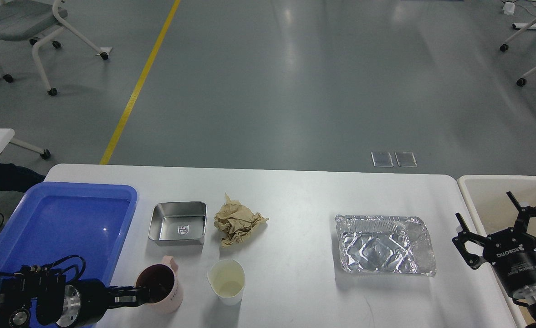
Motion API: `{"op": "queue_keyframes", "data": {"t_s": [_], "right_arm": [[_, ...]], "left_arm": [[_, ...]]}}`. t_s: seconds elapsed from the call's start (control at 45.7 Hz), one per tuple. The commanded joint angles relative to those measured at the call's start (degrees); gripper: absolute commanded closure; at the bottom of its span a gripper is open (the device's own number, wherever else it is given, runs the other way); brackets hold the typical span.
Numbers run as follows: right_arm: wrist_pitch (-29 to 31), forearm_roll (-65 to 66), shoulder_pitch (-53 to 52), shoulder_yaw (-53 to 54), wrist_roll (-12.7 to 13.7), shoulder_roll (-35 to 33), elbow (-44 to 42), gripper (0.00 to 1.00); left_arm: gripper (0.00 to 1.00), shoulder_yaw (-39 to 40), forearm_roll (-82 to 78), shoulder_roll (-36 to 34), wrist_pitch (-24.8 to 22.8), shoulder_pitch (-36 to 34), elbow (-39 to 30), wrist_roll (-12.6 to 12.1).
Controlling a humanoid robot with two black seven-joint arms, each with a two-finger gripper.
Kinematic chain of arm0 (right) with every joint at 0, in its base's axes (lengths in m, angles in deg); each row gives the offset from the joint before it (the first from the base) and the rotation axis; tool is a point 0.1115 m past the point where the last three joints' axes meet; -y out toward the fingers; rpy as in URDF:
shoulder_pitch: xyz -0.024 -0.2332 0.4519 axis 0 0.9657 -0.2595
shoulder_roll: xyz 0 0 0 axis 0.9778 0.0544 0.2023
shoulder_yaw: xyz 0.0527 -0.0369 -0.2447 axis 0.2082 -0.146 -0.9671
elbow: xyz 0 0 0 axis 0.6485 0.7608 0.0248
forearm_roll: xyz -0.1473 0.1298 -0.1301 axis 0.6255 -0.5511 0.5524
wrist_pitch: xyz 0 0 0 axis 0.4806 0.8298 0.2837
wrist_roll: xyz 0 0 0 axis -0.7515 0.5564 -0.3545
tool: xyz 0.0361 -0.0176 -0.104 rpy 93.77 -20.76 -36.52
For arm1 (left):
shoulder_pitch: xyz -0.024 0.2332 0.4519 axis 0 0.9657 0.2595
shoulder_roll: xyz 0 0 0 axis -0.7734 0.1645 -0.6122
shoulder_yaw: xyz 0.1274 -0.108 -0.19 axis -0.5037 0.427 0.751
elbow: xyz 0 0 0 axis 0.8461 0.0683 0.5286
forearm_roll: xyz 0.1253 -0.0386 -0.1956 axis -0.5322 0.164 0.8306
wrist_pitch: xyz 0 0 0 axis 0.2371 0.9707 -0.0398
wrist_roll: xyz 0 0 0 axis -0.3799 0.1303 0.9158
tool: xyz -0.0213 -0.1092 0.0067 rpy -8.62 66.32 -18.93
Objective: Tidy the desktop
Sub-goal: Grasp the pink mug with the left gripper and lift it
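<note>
The white desktop (295, 196) carries a pink mug (164, 286), a white paper cup (226, 281), a steel square dish (177, 222), a crumpled brown paper (237, 223) and a foil tray (383, 245). My left gripper (147, 293) comes in low from the left; its dark fingertips reach the mug's near rim, one seemingly inside. I cannot tell the fingers apart. The mug stands upright. My right gripper (482, 206) is open and empty at the desktop's right edge, right of the foil tray.
A blue plastic tray (35, 200) lies on the left end of the desktop. A beige bin (486, 182) stands off the right edge, behind my right gripper. Chairs and grey floor lie beyond the far edge.
</note>
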Motion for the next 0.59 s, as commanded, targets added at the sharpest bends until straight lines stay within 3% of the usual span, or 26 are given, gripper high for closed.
{"op": "queue_keyframes", "data": {"t_s": [0.0, 0.088, 0.263, 0.569], "right_arm": [[-0.09, 0.00, -0.10, 0.00, 0.00, 0.05, 0.00, 0.00], [-0.09, 0.00, -0.10, 0.00, 0.00, 0.23, 0.00, 0.00], [-0.09, 0.09, 0.08, 0.00, 0.00, 0.31, 0.00, 0.00], [-0.17, 0.18, -0.01, -0.09, 0.00, 0.49, 0.09, 0.00]], "left_arm": [[1.00, -0.11, 0.51, -0.18, 0.02, 0.26, 0.03, 2.45], [1.00, -0.20, 0.24, -0.79, 0.02, 0.43, -0.05, 4.65], [1.00, -2.40, -0.11, -3.51, 0.02, -0.09, -0.67, 6.76], [1.00, -1.87, 0.51, -11.15, -0.24, -0.53, -1.99, 7.29]]}}
